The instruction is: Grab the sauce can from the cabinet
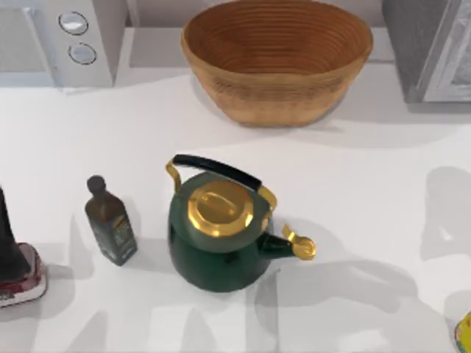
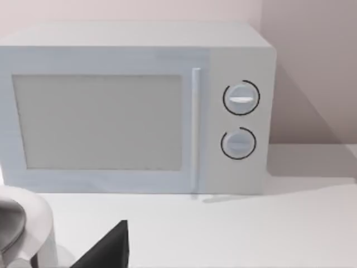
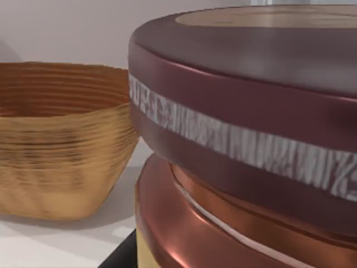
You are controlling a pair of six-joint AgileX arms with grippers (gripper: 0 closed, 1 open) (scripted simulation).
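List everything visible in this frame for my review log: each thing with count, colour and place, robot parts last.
kettle: one, dark green with gold lid and spout, black handle, table centre.
bottle: one, dark with round stopper, upright, left of the kettle.
basket: one, woven tan, at the back, centre.
microwave: one, white, two dials, back left corner.
cabinet: one, grey, back right corner.
sauce can: one, maroon rim and tan top, very close to the right wrist camera.
yellow object: one, at the top view's lower right edge, unidentifiable.
red-rimmed object: one, at the left edge.
left arm: dark, left edge.
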